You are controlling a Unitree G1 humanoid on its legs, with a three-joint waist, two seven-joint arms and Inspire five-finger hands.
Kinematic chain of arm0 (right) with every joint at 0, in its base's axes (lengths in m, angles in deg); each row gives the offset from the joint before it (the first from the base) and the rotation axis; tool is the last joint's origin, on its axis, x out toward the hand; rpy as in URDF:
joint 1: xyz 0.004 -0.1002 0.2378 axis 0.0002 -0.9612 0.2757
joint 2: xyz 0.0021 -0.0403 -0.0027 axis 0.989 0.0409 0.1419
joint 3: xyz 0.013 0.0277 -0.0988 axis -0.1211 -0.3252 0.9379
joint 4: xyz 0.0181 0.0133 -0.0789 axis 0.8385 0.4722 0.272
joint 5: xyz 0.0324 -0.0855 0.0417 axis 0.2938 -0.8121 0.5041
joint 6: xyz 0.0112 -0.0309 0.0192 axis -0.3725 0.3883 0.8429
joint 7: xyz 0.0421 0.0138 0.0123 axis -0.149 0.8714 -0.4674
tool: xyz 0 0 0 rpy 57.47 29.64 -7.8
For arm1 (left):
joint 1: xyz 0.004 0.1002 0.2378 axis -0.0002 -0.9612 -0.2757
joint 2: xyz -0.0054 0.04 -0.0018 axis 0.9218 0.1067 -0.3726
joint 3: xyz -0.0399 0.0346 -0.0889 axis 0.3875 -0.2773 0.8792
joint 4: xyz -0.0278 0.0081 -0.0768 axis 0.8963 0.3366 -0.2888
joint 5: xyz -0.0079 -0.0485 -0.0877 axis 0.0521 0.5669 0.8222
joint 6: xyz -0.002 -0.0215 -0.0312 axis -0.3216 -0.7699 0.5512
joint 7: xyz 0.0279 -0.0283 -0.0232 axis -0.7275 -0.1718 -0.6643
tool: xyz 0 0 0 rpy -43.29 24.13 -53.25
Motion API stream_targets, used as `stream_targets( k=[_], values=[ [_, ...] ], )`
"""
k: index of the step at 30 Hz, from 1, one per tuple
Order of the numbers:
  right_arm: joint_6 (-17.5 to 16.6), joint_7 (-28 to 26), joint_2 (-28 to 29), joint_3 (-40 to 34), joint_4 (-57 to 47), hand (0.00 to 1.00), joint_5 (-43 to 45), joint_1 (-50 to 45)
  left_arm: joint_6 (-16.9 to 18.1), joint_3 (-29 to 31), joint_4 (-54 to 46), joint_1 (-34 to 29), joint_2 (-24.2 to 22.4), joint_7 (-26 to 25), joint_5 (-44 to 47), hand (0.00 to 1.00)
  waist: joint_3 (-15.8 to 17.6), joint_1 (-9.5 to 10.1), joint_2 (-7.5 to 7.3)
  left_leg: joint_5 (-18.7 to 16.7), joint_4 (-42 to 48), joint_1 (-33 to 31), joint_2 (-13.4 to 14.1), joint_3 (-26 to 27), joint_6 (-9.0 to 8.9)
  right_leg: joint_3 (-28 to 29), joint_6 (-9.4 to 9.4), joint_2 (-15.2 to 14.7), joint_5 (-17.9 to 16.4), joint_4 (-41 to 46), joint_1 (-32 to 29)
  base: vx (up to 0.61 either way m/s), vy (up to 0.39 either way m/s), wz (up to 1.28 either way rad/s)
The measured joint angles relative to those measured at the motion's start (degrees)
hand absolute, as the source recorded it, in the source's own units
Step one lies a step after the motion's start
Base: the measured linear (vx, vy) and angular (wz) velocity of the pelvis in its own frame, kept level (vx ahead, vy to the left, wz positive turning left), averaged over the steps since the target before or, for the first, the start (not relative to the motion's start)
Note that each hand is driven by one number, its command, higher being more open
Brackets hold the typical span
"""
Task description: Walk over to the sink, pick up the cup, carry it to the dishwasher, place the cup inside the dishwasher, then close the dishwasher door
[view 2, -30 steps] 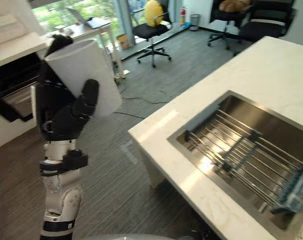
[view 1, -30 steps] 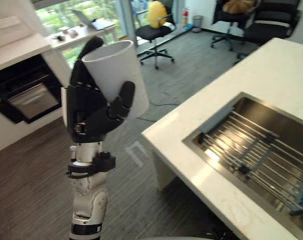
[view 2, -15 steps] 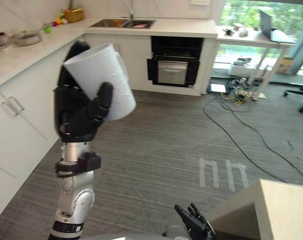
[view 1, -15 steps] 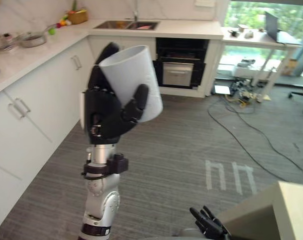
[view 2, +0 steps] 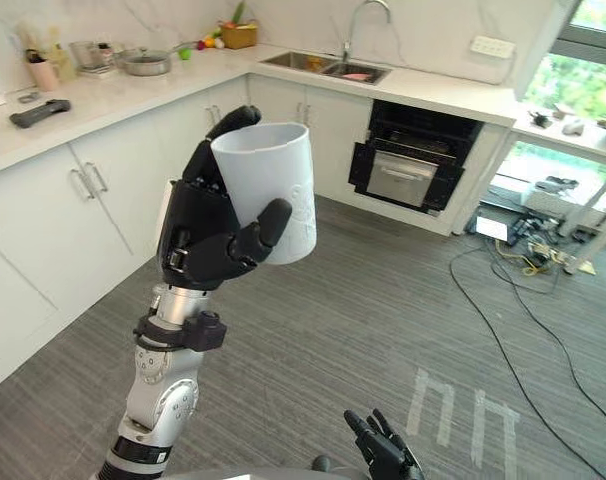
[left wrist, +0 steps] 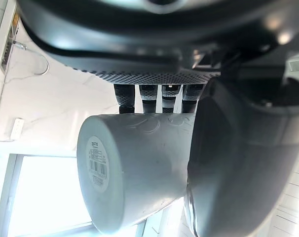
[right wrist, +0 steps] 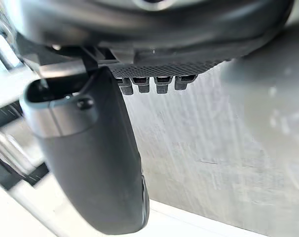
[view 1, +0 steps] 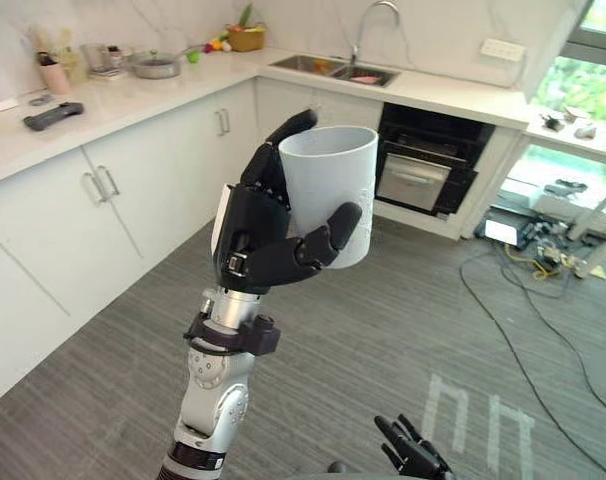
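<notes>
Carry stage here, I'd say. The cup (view 1: 328, 195) is up in the middle of the frame, off any surface, so the job now is getting it across the floor (view 1: 403, 330) without fumbling it.

My tips for this bit:
- Hold the cup roughly upright and close to the body. It sits high and leans a little to the left, so a jolt while walking could let it slip.
- Don't loosen the wrap until the cup is over the rack.
- Mind the cables (view 1: 543, 290) lying on the floor at the right of the frame and walk round them.
- The dark built-in appliance (view 1: 423, 170) under the tabletop (view 1: 133, 100), right of centre, looks like the place to head for, though I can't tell for sure it's the dishwasher. The sink (view 1: 333, 68) is just above it, near the top of the frame.

The left hand (view 1: 258, 235) is clamped round the cup: fingers curled behind the far wall up to the rim, thumb pressed across the near side. The left wrist view shows the same wrap, with the cup's base and its sticker (left wrist: 97, 163) facing out.

The right hand (view 2: 381, 450) pokes in at the bottom edge, fingers loose and apart, holding nothing.
</notes>
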Motion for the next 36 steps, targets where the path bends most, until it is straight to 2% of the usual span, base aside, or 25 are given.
stream_targets(
  k=[2,3,5,7,8,11,14,17,18,19,20,21,22,23,24,25,26,27,28,29,31,33,34,35,36],
  values=[
    [-1.2,0.0,0.7,-0.1,0.1,1.00,0.0,-0.3,0.0,0.0,0.8,1.1,-1.1,-1.4,0.0,0.00,0.0,-2.16,-0.03,0.9,-0.6,1.2,0.1,5.8,-0.62,-1.9,0.11,-1.2,-0.1,0.0,0.8,-0.04,0.045,0.01],
    [-1.4,0.0,0.8,-0.1,0.1,1.00,0.0,-0.4,0.0,0.0,0.8,1.3,-1.6,-1.9,0.0,0.00,0.0,-2.56,-0.05,1.2,-1.1,1.5,0.2,7.0,-0.62,-2.4,0.26,-1.4,-0.4,-0.2,1.1,-0.06,0.028,0.15],
    [-2.4,0.0,0.8,-0.1,0.2,1.00,-0.3,-0.9,1.0,0.6,0.9,1.5,-3.3,-4.2,0.0,0.00,0.1,-2.58,-0.12,2.0,-3.1,3.8,0.4,11.0,-0.81,-5.6,0.09,-2.7,-1.1,-0.4,2.3,-0.06,0.020,0.00],
    [-3.6,-0.1,0.8,0.0,0.8,1.00,-0.8,-0.9,2.2,2.0,0.9,1.5,-3.5,-5.9,0.0,0.00,0.2,-1.98,-0.50,2.1,-4.0,4.8,0.8,13.8,-1.06,-6.1,0.21,-3.0,-1.0,-0.3,3.5,-0.05,0.013,-0.01],
    [-4.6,-0.1,0.8,0.2,1.5,1.00,-1.3,-0.7,2.7,3.0,0.9,1.6,-3.4,-7.0,0.0,0.00,0.3,-2.08,-0.87,2.1,-4.1,5.4,1.7,17.1,-1.54,-6.7,0.83,-3.4,-0.6,0.0,4.2,-0.06,0.005,0.34],
    [-6.7,-0.2,-0.1,2.3,2.0,1.00,-2.6,-1.0,4.1,6.5,0.9,1.0,-4.3,-10.0,-0.1,0.00,0.4,-0.98,-1.05,2.8,-4.0,5.7,1.1,16.4,-1.06,-8.0,1.32,-5.1,-0.8,1.0,5.0,-0.05,0.028,0.35],
    [-6.9,-0.2,-0.5,3.6,2.1,1.00,-3.0,-1.3,5.9,11.1,0.7,-0.3,-4.3,-12.5,-0.1,0.00,0.5,0.27,-1.50,2.7,-3.8,5.2,1.1,15.2,-0.97,-8.7,1.48,-5.3,-1.1,1.0,5.1,-0.01,0.001,0.20],
    [-6.6,-0.2,-1.3,5.0,2.1,1.00,-3.0,-1.1,6.8,14.6,-0.5,-4.4,-4.6,-14.4,-0.1,0.00,1.0,0.71,-1.39,0.8,-0.3,3.8,2.8,13.0,-1.75,-10.5,1.44,-5.0,-4.0,3.7,5.1,0.08,-0.071,0.33],
    [-6.3,-0.2,-1.7,5.8,2.1,1.00,-3.0,-1.1,6.9,14.9,-1.5,-6.1,-4.6,-14.6,0.0,0.00,1.0,0.85,-1.30,-0.2,1.0,4.1,4.0,12.8,-2.73,-10.6,1.21,-4.4,-5.9,5.5,5.2,0.13,-0.113,0.07],
    [-5.6,-0.2,-1.9,6.0,2.1,1.00,-3.2,-0.8,6.9,15.3,-2.9,-7.5,-4.6,-14.6,0.0,0.00,1.2,1.41,-1.28,-1.6,5.1,3.3,5.3,13.0,-4.39,-10.7,0.86,-3.7,-8.3,7.3,5.1,0.16,-0.151,0.05],
    [-5.1,-0.1,-1.9,6.0,2.2,1.00,-3.5,-0.6,6.9,15.3,-3.2,-8.2,-4.4,-14.6,0.0,0.00,1.5,1.75,-1.80,-2.0,13.9,-0.3,6.6,13.0,-4.78,-10.7,0.19,-4.0,-9.7,8.4,5.2,0.12,-0.155,0.03],
    [-4.7,-0.2,-2.1,6.1,2.2,1.00,-3.7,-0.6,6.8,15.3,-3.3,-8.6,-4.5,-14.6,0.0,0.00,1.7,1.98,-1.84,-1.6,20.9,-3.6,7.9,12.7,-4.30,-10.8,0.03,-4.1,-10.2,8.7,5.4,0.10,-0.179,0.12],
    [-4.3,-0.8,-3.1,6.3,1.9,1.00,-3.8,-0.6,6.6,15.2,-4.0,-9.2,-5.5,-14.6,0.0,0.00,2.8,2.31,-0.70,1.6,34.1,-9.6,11.0,11.8,-2.12,-11.5,-0.39,-3.7,-11.0,8.8,6.7,0.12,-0.163,0.18],
    [-4.1,-1.1,-3.9,6.4,1.6,1.00,-3.8,-0.5,6.6,15.2,-4.5,-9.5,-6.7,-14.5,0.0,0.00,4.3,2.84,0.11,7.3,44.1,-13.8,14.0,11.3,0.56,-12.0,-1.03,-3.2,-11.7,8.1,8.9,0.14,-0.129,0.22],
    [-4.0,-1.1,-4.3,6.5,1.4,1.00,-3.8,-0.6,6.6,15.1,-4.5,-9.7,-7.1,-14.4,0.0,0.00,4.9,3.01,0.27,10.1,47.7,-15.8,15.3,11.0,0.71,-12.4,-1.18,-2.9,-11.9,7.4,10.2,0.16,-0.073,0.32],
    [-3.7,-1.2,-4.9,6.5,1.3,1.00,-3.7,-0.6,6.5,15.1,-4.4,-10.3,-7.2,-13.3,0.0,0.00,5.5,2.94,1.22,8.6,50.6,-18.7,16.3,11.3,0.80,-13.5,-1.46,-2.9,-12.2,5.8,12.3,0.18,-0.054,0.33],
    [-3.1,-1.2,-5.4,6.5,1.3,1.00,-3.7,-0.5,6.6,15.1,-4.4,-10.9,-7.2,-12.0,0.1,0.00,5.8,3.05,1.38,6.3,49.4,-20.0,16.6,13.1,0.69,-13.8,-1.49,-3.1,-12.2,4.4,13.8,0.24,-0.042,0.38],
    [-1.8,-1.5,-6.2,6.5,1.6,1.00,-3.8,-0.1,6.6,15.1,-4.4,-11.8,-7.2,-10.3,0.1,0.00,6.4,3.36,1.63,3.4,40.8,-20.3,15.7,18.4,0.12,-14.0,-1.57,-3.5,-12.2,2.0,15.9,0.21,-0.010,0.26],
    [-1.4,-1.7,-6.4,6.4,2.0,1.00,-3.8,0.1,6.6,15.0,-4.4,-12.2,-7.3,-9.8,0.1,0.00,6.4,3.38,1.64,3.3,35.3,-20.2,14.6,20.2,-0.02,-14.2,-1.56,-3.8,-12.2,1.3,16.5,0.29,0.063,0.24],
    [-0.6,-2.4,-6.6,5.2,3.1,1.00,-4.7,1.0,6.6,14.7,-4.5,-12.8,-7.5,-9.5,0.0,0.00,6.5,3.38,1.78,4.0,23.0,-19.8,11.5,22.0,-0.81,-14.4,-1.43,-4.4,-12.3,0.1,17.6,0.27,0.093,0.13],
    [0.0,-2.6,-6.7,4.4,3.3,1.00,-5.9,1.6,6.6,14.1,-4.5,-13.6,-7.7,-9.5,0.0,0.00,6.7,3.61,2.29,7.0,10.4,-19.9,8.9,21.9,-2.65,-14.3,-0.73,-4.6,-12.7,-1.1,18.8,0.27,0.126,-0.04],
    [0.0,-2.6,-6.9,4.6,3.2,1.00,-7.6,1.5,6.5,13.7,-4.4,-15.1,-8.1,-9.5,0.0,0.00,6.8,3.87,2.48,12.1,1.5,-20.3,8.7,20.4,-3.55,-13.0,1.87,-4.7,-15.5,-0.4,21.3,0.34,0.197,-0.30],
    [0.0,-2.5,-6.8,4.6,3.3,1.00,-7.8,1.4,6.5,13.7,-4.2,-15.4,-8.0,-9.4,0.1,0.00,6.8,4.14,2.23,14.6,2.2,-20.1,8.6,20.0,-2.89,-12.4,2.47,-5.2,-16.6,0.2,21.8,0.50,0.279,-0.46],
    [0.1,-2.5,-6.6,4.5,3.3,1.00,-7.9,1.3,6.5,13.4,-3.8,-15.6,-7.9,-8.7,1.7,0.00,6.1,4.64,1.21,17.6,4.3,-19.9,7.0,19.5,0.13,-10.8,3.38,-6.8,-18.7,1.1,22.4,0.56,0.292,-0.40],
    [0.7,-2.5,-6.1,3.4,3.9,1.00,-7.9,1.5,6.5,13.4,-3.8,-15.6,-7.9,-7.4,3.3,0.00,5.1,4.59,0.18,15.2,8.3,-20.5,5.0,18.4,4.74,-9.9,3.67,-8.7,-20.3,1.1,23.5,0.58,0.274,-0.25]
  ],
)
